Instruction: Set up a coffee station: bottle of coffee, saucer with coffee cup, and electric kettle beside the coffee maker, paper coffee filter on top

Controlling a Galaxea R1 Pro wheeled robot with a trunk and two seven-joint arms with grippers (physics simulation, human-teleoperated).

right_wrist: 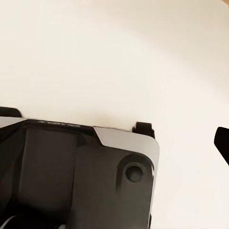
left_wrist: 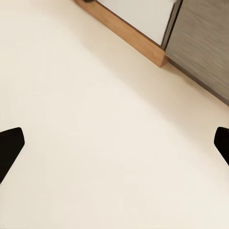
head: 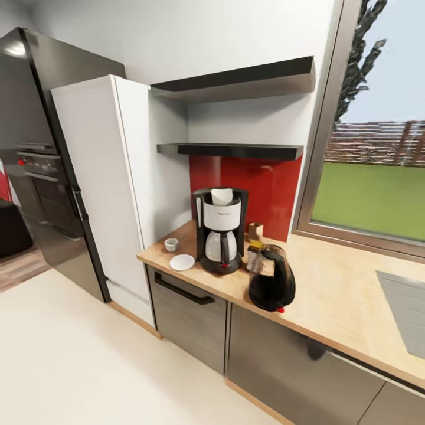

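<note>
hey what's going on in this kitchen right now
Nothing is being handled. The left gripper hangs open over bare floor. On the kitchen countertop, the coffee maker has the paper coffee filter on top, the electric kettle and bottle of coffee beside it. The coffee cup stands beside the saucer, not on it.

In the left wrist view, two black fingertips (left_wrist: 10, 145) are showing as dark, rounded wedges with plain matte surfaces. In the right wrist view, part of the robot's body (right_wrist: 76, 176) is appearing as dark grey-black moulded panels edged by a lighter silver-grey rim, carrying one round recessed fastener (right_wrist: 134, 173) and a small black tab.
</note>
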